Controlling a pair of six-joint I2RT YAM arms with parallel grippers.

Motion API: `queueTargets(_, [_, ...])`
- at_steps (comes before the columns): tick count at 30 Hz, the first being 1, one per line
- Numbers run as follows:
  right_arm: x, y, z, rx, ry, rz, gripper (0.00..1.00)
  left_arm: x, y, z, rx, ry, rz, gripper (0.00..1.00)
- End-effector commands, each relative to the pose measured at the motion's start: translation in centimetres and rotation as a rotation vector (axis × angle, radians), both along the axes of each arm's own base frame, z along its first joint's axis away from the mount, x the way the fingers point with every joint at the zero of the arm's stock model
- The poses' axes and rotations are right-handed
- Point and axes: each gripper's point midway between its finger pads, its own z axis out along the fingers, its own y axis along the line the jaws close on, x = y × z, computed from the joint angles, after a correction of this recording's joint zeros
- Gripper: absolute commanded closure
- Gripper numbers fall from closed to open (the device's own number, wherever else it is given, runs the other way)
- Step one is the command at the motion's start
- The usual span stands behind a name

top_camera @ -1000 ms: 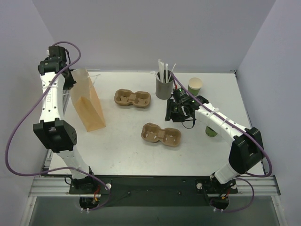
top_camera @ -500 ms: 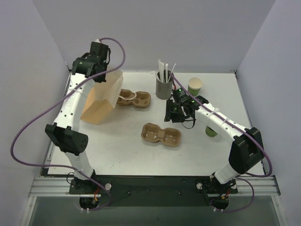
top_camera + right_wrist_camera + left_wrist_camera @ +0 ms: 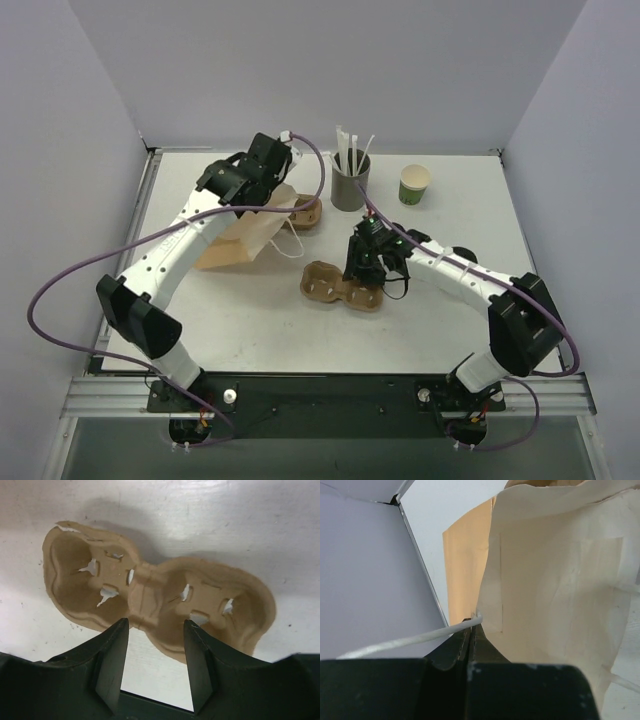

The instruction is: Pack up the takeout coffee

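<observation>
The takeout coffee [image 3: 463, 256], black lid on, stands toward the bench's right edge, just beside the right forearm and partly hidden by it. Nothing grips it, and it sits in no carrier or bag. The right pincer [image 3: 155, 624] hangs with jaws apart over the empty near carrier [image 3: 322, 283]. The left pincer [image 3: 471, 630] is clamped on the cord handle [image 3: 410, 641] of the paper bag [image 3: 232, 245], which hangs tilted in front of the far carrier [image 3: 308, 210]. By my judgement the packing itself has not begun: the cup has yet to go into a carrier or the bag.

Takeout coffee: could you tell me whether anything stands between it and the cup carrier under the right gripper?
Only the right arm itself: its forearm lies between the takeout coffee and the cup carrier. The right gripper hangs open over that carrier.
</observation>
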Motion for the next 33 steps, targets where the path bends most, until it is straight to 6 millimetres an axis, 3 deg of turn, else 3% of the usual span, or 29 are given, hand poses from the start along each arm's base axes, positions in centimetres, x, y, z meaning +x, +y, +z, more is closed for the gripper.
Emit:
queueTargets(1, [0.2, 1.8, 1.8, 0.032, -0.085, -0.089, 0.56, -0.3, 0.2, 4.3, -0.044, -0.184, -0.052, 1.00])
queueTargets(2, [0.3, 1.6, 1.5, 0.013, -0.091, -0.107, 0.56, -0.6, -0.2, 3.2, -0.048, -0.163, -0.083, 1.00])
queueTargets(5, [0.2, 1.6, 0.7, -0.011, -0.086, -0.131, 0.52, -1.7, -1.5, 4.1, -0.141, -0.210, -0.192, 1.00])
queueTargets(6, [0.3, 1.6, 0.4, -0.014, -0.090, -0.138, 0.51, -2.2, -1.6, 2.7, -0.143, -0.190, -0.221, 1.00])
queueTargets(7, [0.4, 1.7, 0.2, -0.017, -0.089, -0.140, 0.50, -2.7, -1.9, 4.3, -0.197, -0.254, -0.255, 1.00])
queueTargets(8, [0.6, 1.8, 0.1, -0.016, -0.091, -0.146, 0.49, -3.1, -2.2, 4.5, -0.220, -0.272, -0.287, 1.00])
queueTargets(9, [0.8, 1.9, -0.1, -0.020, -0.087, -0.148, 0.49, -3.6, -2.7, 3.1, -0.229, -0.253, -0.334, 1.00])
queueTargets(10, [0.9, 2.1, -0.2, -0.029, -0.085, -0.147, 0.49, -4.0, -2.6, 4.6, -0.262, -0.317, -0.351, 1.00])
queueTargets(13, [1.2, 2.2, -0.7, -0.060, -0.071, -0.148, 0.48, -4.9, -2.8, 4.6, -0.301, -0.335, -0.389, 1.00])
queueTargets(25, [0.0, 3.0, -2.8, -0.128, 0.001, -0.112, 0.48, -5.1, -4.4, 3.1, -0.336, -0.238, -0.425, 1.00])
queueTargets(33, [-1.4, 2.6, -4.8, -0.175, 0.068, -0.069, 0.47, -4.5, -4.8, 4.1, -0.331, -0.226, -0.427, 1.00])
